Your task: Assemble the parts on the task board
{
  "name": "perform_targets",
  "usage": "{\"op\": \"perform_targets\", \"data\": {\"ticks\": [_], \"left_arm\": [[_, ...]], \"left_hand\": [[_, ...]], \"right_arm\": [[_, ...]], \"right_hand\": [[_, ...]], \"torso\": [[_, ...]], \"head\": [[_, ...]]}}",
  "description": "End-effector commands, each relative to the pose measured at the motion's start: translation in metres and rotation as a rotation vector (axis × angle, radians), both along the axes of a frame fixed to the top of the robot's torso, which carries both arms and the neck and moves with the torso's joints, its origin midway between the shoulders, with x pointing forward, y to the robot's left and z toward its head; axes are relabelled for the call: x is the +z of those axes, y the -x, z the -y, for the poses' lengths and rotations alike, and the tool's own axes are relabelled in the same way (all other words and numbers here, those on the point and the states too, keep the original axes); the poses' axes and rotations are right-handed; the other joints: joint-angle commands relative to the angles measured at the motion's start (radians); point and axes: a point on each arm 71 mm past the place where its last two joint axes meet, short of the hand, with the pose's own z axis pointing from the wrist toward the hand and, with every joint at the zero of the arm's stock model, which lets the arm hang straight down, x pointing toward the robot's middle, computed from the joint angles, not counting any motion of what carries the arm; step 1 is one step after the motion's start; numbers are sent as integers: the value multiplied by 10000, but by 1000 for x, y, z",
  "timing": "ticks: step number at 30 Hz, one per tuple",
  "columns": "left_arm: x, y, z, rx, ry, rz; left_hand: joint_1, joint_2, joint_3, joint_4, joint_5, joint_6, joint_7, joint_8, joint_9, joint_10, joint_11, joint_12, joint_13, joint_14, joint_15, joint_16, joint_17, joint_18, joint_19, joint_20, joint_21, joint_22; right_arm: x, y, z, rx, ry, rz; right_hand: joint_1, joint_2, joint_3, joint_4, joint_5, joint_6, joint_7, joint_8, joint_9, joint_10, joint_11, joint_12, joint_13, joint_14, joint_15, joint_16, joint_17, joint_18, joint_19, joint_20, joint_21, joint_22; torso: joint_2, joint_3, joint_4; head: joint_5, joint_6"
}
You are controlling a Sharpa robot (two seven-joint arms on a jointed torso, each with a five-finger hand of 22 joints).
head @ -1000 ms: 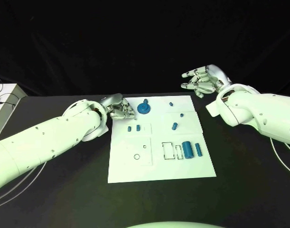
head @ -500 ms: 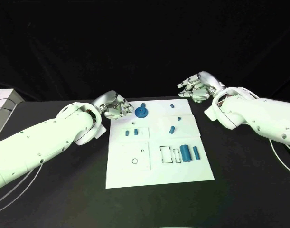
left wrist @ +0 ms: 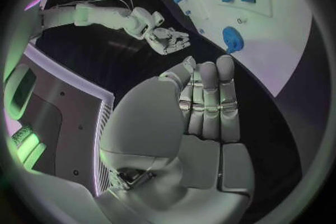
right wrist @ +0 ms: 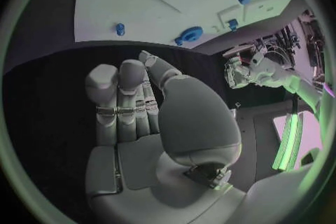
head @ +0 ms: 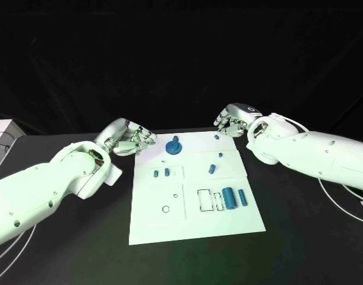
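Several blue parts (head: 229, 195) — cylinders, a gear — dot the white task board (head: 190, 225).

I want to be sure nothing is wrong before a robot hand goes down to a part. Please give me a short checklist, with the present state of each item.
1. Left robot hand free of any part: ok, fingers partly curled, nothing held.
2. Right robot hand free: ok, nothing held.
3. Both hands off the task board: ok, each is near a far corner.
4. Blue gear reachable: ok, it lies uncovered near the left robot hand.
5. Large blue cylinder and slim one in place: ok, side by side, uncovered.
6. Whether the small parts sit loose or seated: cannot tell.
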Motion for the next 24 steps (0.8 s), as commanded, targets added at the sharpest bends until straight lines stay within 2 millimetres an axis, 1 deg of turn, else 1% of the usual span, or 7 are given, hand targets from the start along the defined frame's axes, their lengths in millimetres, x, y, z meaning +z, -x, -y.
{"op": "perform_targets", "data": {"ticks": [1, 5, 8, 11, 14, 18, 24], "left_arm": [[3, 5, -1, 103, 1010, -5], [2, 10, -3, 118, 1218, -113], [2, 12, -5, 162, 1305, -167], [2, 13, -8, 225, 1380, -225], [2, 13, -10, 278, 1442, -287], [2, 14, -10, 292, 1490, -341], [2, 14, -11, 322, 1501, -424]], "left_hand": [[76, -7, -90, -21, -7, -10, 89, -41, -11, 99, -3, -62, -58, 50, 25, -46, -47, 38, 93, -30, -94, -26], [71, 7, -96, -17, -7, -13, 99, -42, -12, 100, 4, -82, -65, 41, 27, -54, -78, 34, 92, -29, -127, -44], [61, 5, -103, -10, -8, -18, 101, -44, -13, 101, 5, -84, -66, 42, 29, -55, -84, 34, 95, -29, -132, -47], [54, 11, -105, -1, -7, -24, 106, -45, -14, 100, 8, -89, -67, 41, 30, -59, -93, 33, 99, -29, -140, -52], [41, 22, -112, 24, -7, -42, 116, -43, -13, 106, 10, -96, -66, 57, 31, -65, -125, 34, 124, -29, -165, -72], [25, 28, -117, 42, -7, -51, 120, -45, -14, 107, 12, -97, -65, 63, 33, -64, -132, 33, 130, -29, -173, -78], [-4, 43, -127, 113, -7, -102, 131, -44, -14, 98, 15, -94, -60, 76, 37, -62, -163, 32, 154, -24, -211, -107]], "right_arm": [[-5, -6, 4, -634, 1140, 153], [-12, -11, 6, -933, 1324, -79], [-18, -12, 6, -1029, 1347, -333], [-24, -13, 5, -1161, 1405, -640], [-30, -15, 6, -1367, 1428, -832], [-36, -17, 9, -1657, 1441, -884], [-42, -17, 12, -1947, 1585, -1022]], "right_hand": [[-75, -166, 64, 177, -23, -118, 45, -44, -9, -227, 51, -51, -14, 21, 68, 47, -128, 146, 619, 118, -77, 789], [-166, -377, 14, 453, -30, -206, 78, -50, -9, -442, 117, -56, -18, 39, 111, 186, -248, 169, 623, 160, 145, 752], [-135, -468, -88, 689, -35, -223, 84, -49, -8, -457, 126, -53, -16, 17, 120, 333, -349, 187, 625, 179, 294, 705], [-211, -560, -275, 909, -52, -304, 118, -53, -13, -558, 159, -54, -16, -20, 145, 438, -439, 204, 620, 199, 340, 647], [-398, -597, -658, 1197, 10, -433, 170, -54, -17, -720, 205, -49, -13, -35, 177, 513, -508, 237, 621, 225, 370, 598], [-134, -525, -1512, 1557, 104, -616, 243, -52, -1, -943, 259, -36, -8, -104, 236, 680, -710, 345, 612, 302, 340, 416], [86, -492, -1710, 1718, 129, -663, 265, -54, -5, -977, 288, -47, -14, -149, 236, 818, -902, 367, 602, 315, 381, 253]], "torso": [[-20, -66, 85], [-35, -114, 146], [-34, -140, 159], [-10, -121, 120], [-14, -121, 125], [-19, -116, 146], [-22, -109, 140]], "head": [[-126, 70], [-174, 58], [-207, 60], [-210, 92], [-245, 87], [-285, 76], [-293, 76]]}}
